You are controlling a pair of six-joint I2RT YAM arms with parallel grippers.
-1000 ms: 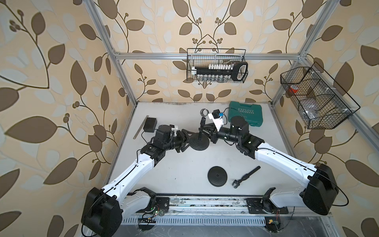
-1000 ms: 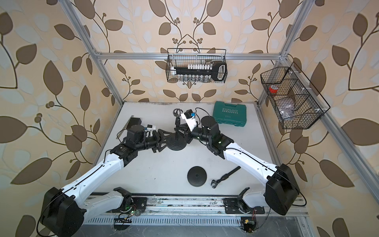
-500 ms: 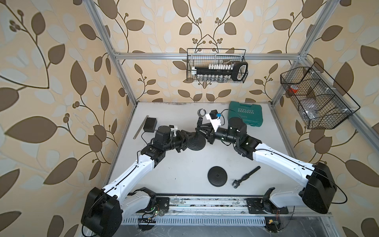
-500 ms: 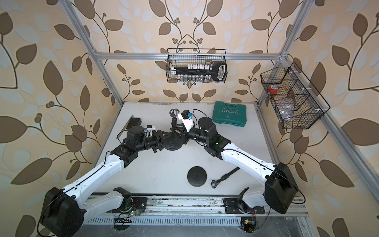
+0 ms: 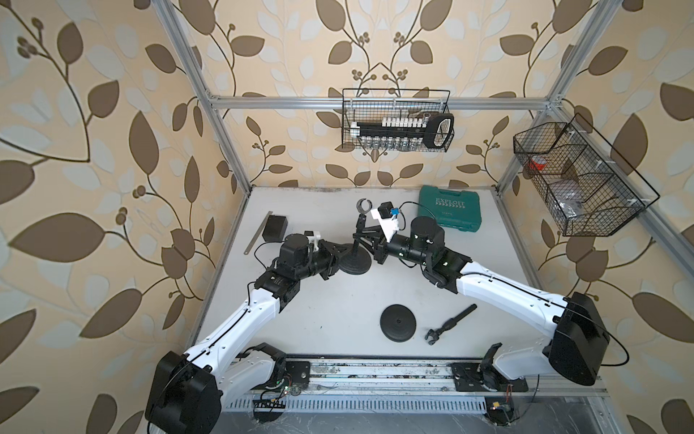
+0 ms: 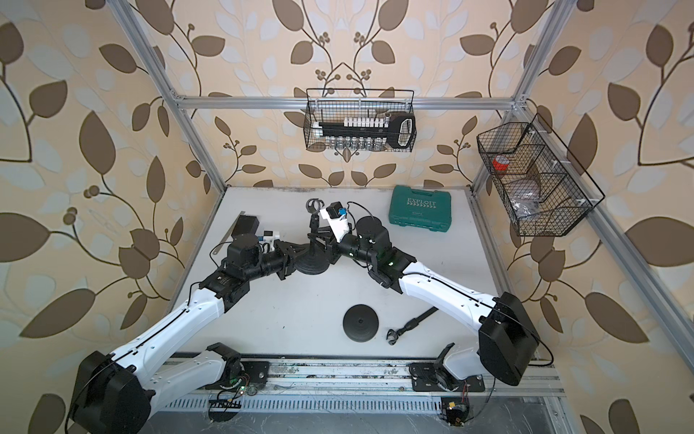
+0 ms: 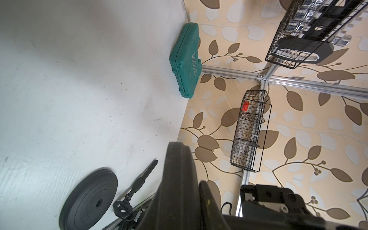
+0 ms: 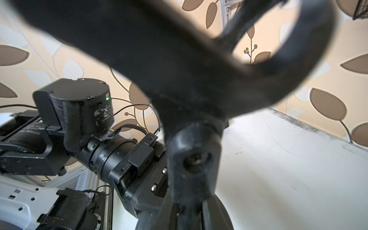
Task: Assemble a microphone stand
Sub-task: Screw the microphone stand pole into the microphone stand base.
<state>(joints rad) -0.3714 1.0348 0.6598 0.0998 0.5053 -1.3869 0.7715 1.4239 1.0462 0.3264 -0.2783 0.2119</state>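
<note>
The flat base [image 5: 399, 323] lies just left of the loose pole [image 5: 450, 323], both before the upright stand [image 5: 356, 263].

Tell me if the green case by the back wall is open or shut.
Shut. The green case lies flat with its lid closed, logo up.

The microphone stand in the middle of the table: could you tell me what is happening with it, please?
The left claw is closing on the rim of the round base while the right claw is shut on the upright pole standing on it. A spare base and a second pole lie untouched on the table, nearer the front.
</note>
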